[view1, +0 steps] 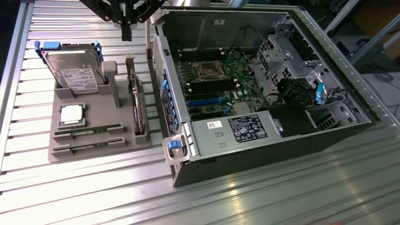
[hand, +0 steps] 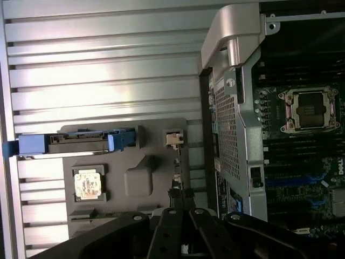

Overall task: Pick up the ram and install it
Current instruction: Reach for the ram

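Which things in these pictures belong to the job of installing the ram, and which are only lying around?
For the job: the ram, in the gray holder; the gripper, shut; the motherboard in the open computer case.
Lying around: the hard drive; the processor chip; the expansion card.

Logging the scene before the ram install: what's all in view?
table: one, silver slats, under everything
tray: one, grey, exterior view's left
hard drive: one, silver in blue bracket, tray's far end
processor: one, silver, flat mid-tray
ram: at least one, green, tray's near slots
expansion card: one, dark, upright on tray's case side
computer case: one, black, open, exterior view's right
motherboard: one, green, inside case
claw: one, black, shut and empty, above tray's far end
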Motion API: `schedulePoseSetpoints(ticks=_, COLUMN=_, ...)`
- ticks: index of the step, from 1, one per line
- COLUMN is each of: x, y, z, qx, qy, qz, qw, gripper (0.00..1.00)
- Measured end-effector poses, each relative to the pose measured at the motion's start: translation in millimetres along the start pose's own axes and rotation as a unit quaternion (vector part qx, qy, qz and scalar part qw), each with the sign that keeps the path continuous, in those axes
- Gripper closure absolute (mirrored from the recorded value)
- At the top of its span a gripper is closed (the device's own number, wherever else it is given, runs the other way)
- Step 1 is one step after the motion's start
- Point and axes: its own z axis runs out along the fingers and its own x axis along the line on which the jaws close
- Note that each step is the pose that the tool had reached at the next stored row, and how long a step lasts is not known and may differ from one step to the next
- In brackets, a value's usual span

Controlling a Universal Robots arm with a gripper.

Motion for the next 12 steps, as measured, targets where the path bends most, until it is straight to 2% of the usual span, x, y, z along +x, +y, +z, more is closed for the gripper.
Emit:
schedulePoseSetpoints(ticks=3, x=0.1, y=-8.1, z=-0.3, qx=0.0000, qy=-0.0001, qz=0.000, qw=1.0000, gripper=0.89)
schedulePoseSetpoints(ticks=7, x=1.6, y=-24.1, z=-1.0, qx=0.0000, qy=0.0000, qz=0.000, qw=1.0000, gripper=0.89)
schedulePoseSetpoints(ticks=9, x=2.1, y=-29.0, z=-1.3, qx=0.0000, qy=0.0000, qz=0.000, qw=1.0000, gripper=0.89)
schedulePoseSetpoints(ticks=12, x=2.3, y=-30.1, z=-1.3, qx=0.0000, qy=0.0000, qz=0.000, qw=1.0000, gripper=0.89)
